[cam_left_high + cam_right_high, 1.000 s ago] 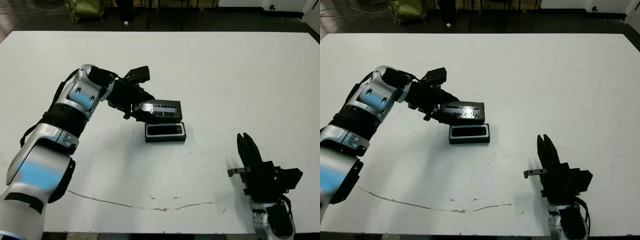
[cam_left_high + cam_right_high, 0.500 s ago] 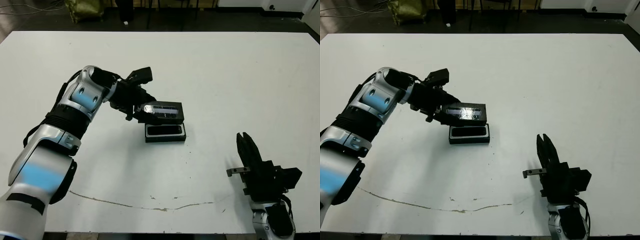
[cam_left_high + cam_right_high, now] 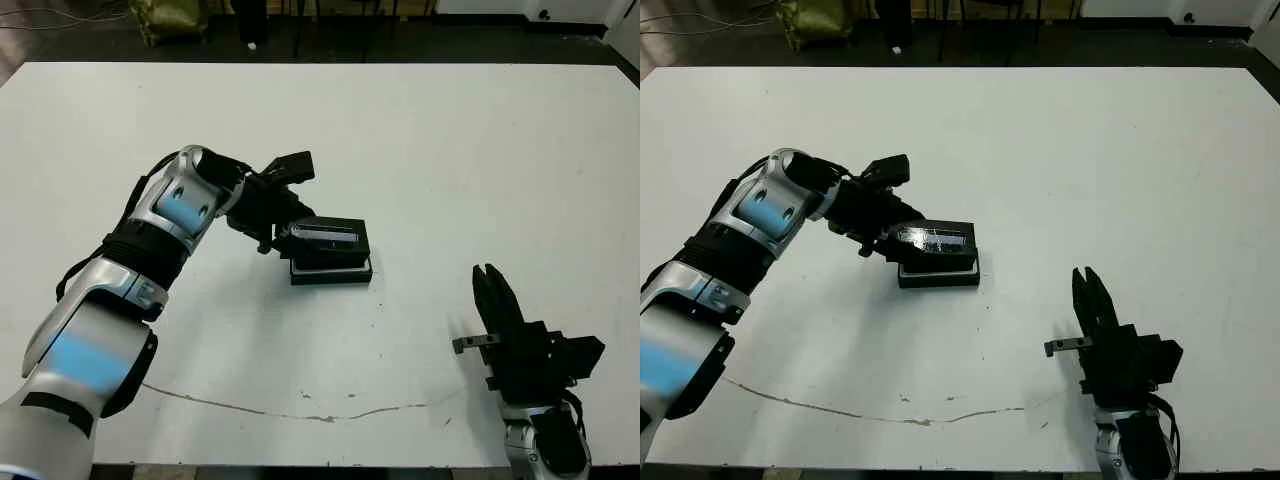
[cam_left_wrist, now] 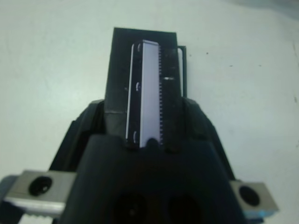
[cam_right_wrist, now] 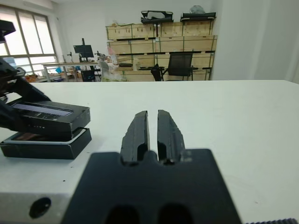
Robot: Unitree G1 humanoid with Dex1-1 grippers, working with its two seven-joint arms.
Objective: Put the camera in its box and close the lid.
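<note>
My left claw [image 3: 285,232] grips the lid [image 3: 328,240] by one short end, holding it just over the box [image 3: 332,272] on the desk [image 3: 450,150], still tilted and not seated. It looks light, stiff and glossy, so I judge an end grip could slip. My right claw [image 3: 497,295] sits closed, well apart.

Readable text: none could be made out.
Lid [image 3: 327,238] strip: pale and glossy, bore no legible marks.
</note>
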